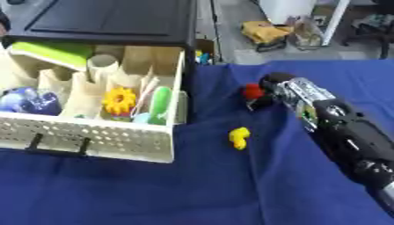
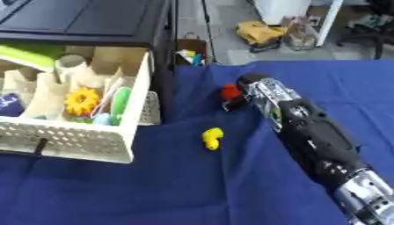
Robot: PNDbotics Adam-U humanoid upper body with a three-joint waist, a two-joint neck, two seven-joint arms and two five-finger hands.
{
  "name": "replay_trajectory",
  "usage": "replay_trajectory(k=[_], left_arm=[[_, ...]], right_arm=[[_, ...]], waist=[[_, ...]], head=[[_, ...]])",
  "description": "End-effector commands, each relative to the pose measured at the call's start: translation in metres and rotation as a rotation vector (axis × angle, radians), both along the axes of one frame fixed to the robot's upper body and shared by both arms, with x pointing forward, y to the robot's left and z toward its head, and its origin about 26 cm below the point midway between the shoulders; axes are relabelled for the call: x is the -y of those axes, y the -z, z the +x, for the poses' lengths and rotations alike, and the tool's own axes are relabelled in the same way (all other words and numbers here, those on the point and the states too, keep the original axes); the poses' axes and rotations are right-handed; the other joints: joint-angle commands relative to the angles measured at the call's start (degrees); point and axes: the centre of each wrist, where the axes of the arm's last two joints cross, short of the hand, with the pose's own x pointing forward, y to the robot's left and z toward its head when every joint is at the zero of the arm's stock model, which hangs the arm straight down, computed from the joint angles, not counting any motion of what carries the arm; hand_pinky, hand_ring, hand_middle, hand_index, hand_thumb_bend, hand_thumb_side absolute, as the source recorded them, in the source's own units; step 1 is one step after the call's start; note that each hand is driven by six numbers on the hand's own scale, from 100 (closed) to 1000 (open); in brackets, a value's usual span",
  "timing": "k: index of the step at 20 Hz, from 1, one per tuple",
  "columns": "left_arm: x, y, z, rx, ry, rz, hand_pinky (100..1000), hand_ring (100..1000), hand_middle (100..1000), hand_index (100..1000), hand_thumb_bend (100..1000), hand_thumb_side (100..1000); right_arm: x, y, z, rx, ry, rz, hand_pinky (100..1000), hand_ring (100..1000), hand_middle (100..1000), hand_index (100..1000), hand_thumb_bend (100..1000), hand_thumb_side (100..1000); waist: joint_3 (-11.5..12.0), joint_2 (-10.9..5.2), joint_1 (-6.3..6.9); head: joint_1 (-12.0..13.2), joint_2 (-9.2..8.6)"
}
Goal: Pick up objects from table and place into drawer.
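Right arm comes in from the lower right, stretched diagonally over the blue-covered worktop point(image 1: 154, 193). Right robot hand point(image 1: 265, 90) is at the far end of the arm, at a small red object point(image 1: 252, 91). The red object sits right at the fingers and touches them, but the hand is seen from behind, so can't tell if the fingers are clenched round it or just against it. Can't tell either whether red is lifted or resting on the cloth.

Small yellow object point(image 1: 239, 138) lies on the cloth near-left of the hand, apart from it, between the arm and the drawer.

Cream perforated drawer point(image 1: 100, 138) is pulled open at left, out of a black cabinet point(image 1: 107, 19). In its compartments: a yellow gear-shaped piece point(image 1: 119, 100), a green elongated piece point(image 1: 160, 104) just right of it, a blue-purple item point(image 1: 29, 101) at far left, a lime-green block point(image 1: 50, 52) at the back.

Left robot hand isn't in either view.
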Motion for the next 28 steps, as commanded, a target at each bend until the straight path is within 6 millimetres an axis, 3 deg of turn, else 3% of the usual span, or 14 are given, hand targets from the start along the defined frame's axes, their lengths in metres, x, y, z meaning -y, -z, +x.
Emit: replay_trajectory(k=[1, 13, 28], left_arm=[[0.0, -0.01, -0.003, 0.049, 0.004, 0.003, 635, 777, 749, 876, 152, 985], [-0.002, -0.011, -0.003, 0.044, 0.002, 0.009, 629, 776, 749, 876, 151, 985], [-0.004, -0.013, -0.005, 0.039, -0.001, 0.018, 627, 775, 747, 875, 151, 984]], right_arm=[[0.005, -0.001, 0.001, 0.003, 0.01, 0.007, 646, 737, 470, 708, 265, 551], [0.001, -0.028, -0.004, 0.108, -0.042, -0.022, 633, 713, 447, 681, 204, 556], [-0.013, -0.092, -0.031, 0.256, -0.184, -0.053, 637, 696, 428, 662, 176, 598]], waist=[[0.1, -0.97, 0.42], [-0.6, -1.92, 0.41], [-1.5, -3.22, 0.44]], head=[[-0.3, -0.56], [0.2, -0.06], [0.8, 0.38]])
